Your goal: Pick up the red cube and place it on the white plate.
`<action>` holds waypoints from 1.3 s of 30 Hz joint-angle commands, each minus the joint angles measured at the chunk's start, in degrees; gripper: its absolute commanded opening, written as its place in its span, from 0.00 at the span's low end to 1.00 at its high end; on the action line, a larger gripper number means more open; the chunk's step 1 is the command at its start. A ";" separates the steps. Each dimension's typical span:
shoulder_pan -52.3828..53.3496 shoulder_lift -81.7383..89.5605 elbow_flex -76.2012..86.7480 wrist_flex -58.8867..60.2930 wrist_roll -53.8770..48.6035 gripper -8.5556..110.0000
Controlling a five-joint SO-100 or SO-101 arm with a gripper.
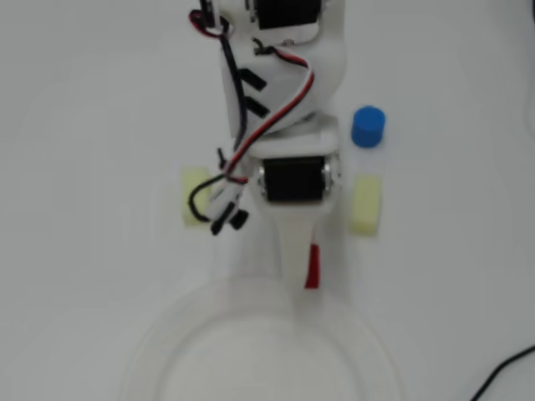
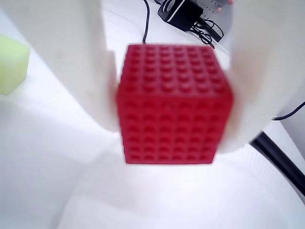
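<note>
Right at the plate's far rim, overhead view, the tool is clamped on the red cube, only a red sliver showing beside the white finger. Wrist view has the cube squeezed between both fingers, with the plate below it. On the bench: a blue cylinder and two yellow blocks, one each side of the arm.
</note>
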 commanded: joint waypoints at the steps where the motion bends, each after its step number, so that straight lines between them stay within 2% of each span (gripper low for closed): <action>1: 0.53 -3.34 -10.72 6.50 1.32 0.08; 4: 1.05 -4.31 -13.36 8.96 1.85 0.13; 9: 1.49 -4.31 -16.08 11.95 2.37 0.15; 14: 1.58 -4.31 -16.44 12.57 4.22 0.28; 23: 1.67 -4.39 -19.69 19.60 6.86 0.40; 35: -0.44 -2.81 -24.79 42.98 6.94 0.48; 39: -0.79 7.56 -12.83 43.59 2.99 0.48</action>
